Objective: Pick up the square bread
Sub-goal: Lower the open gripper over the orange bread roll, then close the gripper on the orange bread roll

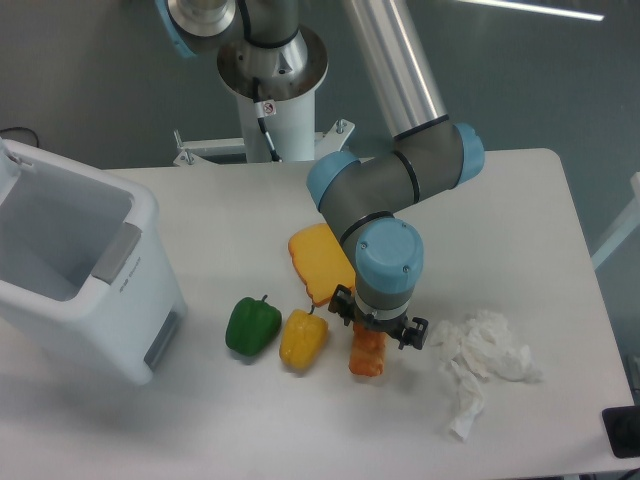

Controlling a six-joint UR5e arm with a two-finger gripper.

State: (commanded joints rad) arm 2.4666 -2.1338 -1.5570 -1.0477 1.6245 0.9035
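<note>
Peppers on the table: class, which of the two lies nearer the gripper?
The yellow pepper. It lies just left of the gripper, next to the orange loaf, while the green pepper sits farther left, toward the white bin.

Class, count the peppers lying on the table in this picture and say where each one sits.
2. The green pepper lies right of the white bin; the yellow pepper lies beside it, just left of the orange loaf. None appears hidden.
</note>
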